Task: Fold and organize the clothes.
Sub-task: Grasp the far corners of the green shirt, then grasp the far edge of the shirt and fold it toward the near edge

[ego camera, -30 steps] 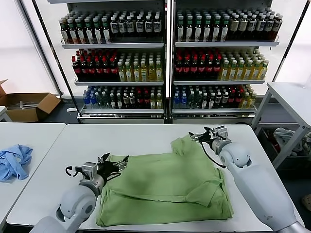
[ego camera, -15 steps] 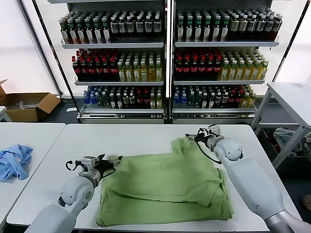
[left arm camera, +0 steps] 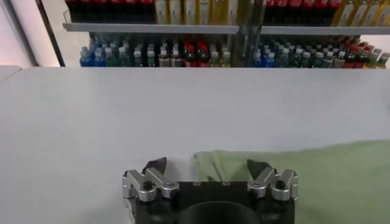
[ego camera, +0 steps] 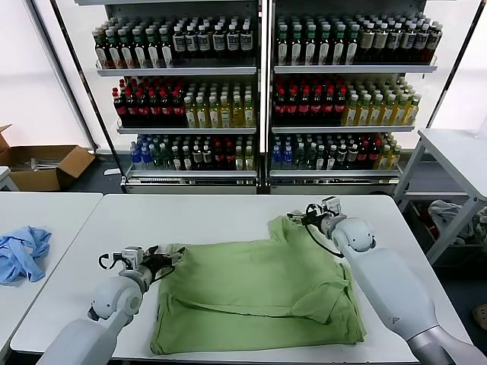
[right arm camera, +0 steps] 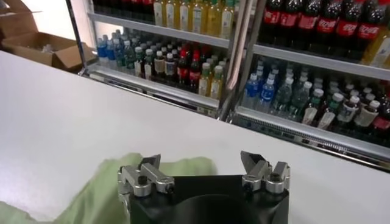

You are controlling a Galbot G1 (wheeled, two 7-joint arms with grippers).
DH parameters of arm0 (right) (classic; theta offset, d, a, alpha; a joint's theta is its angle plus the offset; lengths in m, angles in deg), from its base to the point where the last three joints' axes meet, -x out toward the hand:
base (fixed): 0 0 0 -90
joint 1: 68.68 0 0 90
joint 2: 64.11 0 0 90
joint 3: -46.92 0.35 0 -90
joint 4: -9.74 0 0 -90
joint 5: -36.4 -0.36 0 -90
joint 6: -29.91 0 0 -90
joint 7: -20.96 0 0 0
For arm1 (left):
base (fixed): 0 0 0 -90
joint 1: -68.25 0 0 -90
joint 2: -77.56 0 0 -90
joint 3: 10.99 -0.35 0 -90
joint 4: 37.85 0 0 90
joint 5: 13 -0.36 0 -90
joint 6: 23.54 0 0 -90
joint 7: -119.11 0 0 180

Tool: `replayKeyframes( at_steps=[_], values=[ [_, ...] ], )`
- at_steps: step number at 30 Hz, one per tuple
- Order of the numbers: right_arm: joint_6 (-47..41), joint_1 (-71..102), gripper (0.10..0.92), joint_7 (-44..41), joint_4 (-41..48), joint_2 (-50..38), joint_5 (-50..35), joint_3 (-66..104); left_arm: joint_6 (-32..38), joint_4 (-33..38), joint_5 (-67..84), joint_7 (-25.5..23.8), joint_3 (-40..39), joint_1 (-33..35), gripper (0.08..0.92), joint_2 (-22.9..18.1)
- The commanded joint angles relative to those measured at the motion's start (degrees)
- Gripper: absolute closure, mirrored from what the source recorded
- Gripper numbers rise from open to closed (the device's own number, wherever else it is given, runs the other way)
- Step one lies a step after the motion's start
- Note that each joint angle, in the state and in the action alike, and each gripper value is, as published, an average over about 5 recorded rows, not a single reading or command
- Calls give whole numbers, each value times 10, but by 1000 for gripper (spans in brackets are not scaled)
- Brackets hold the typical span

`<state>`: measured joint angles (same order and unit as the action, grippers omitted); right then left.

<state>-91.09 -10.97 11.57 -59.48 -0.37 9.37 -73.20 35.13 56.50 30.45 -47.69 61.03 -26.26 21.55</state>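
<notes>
Head view: a soft, light green shirt (ego camera: pixel 259 293) lies folded and wrinkled on the smooth white table (ego camera: pixel 205 217), reaching its near edge. The left gripper (ego camera: pixel 156 258) sits at the shirt's left edge, the right gripper (ego camera: pixel 304 219) at its far right corner. Shelves (ego camera: pixel 262 70) behind hold rows of bottles; a crumpled blue garment (ego camera: pixel 23 251) lies on a side table.

Left wrist view: the left gripper (left arm camera: pixel 207 168) has its metal fingers (left arm camera: pixel 155 167) spread wide over the shirt's (left arm camera: pixel 317 173) edge, holding nothing.

Right wrist view: the right gripper (right arm camera: pixel 201 163) is spread wide too, empty, the shirt's (right arm camera: pixel 103 185) corner beneath it.
</notes>
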Motion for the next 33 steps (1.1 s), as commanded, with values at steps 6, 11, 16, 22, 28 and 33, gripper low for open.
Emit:
replayKeyframes(
  at_steps=[6, 11, 16, 22, 28, 33],
  values=[
    [35, 10, 405, -19, 56, 14, 7, -10, 4, -21, 0, -13, -4, 1, 363, -2],
    [42, 11, 539, -20, 58, 18, 9, -25, 3, -20, -1, -20, -6, 6, 433, -6],
    [48, 17, 678, -17, 40, 11, 3, -28, 10, -12, -7, -35, -8, 12, 566, -3],
    [56, 41, 851, -5, -13, -10, -22, -20, 48, 3, -7, -47, -14, 8, 739, 2],
    [65, 65, 919, 13, -74, -33, -59, -4, 75, 12, -11, -47, -20, -2, 895, 5],
    [79, 80, 919, 33, -121, -47, -79, 20, 99, 29, -19, -35, -17, -7, 916, 12]
  ],
)
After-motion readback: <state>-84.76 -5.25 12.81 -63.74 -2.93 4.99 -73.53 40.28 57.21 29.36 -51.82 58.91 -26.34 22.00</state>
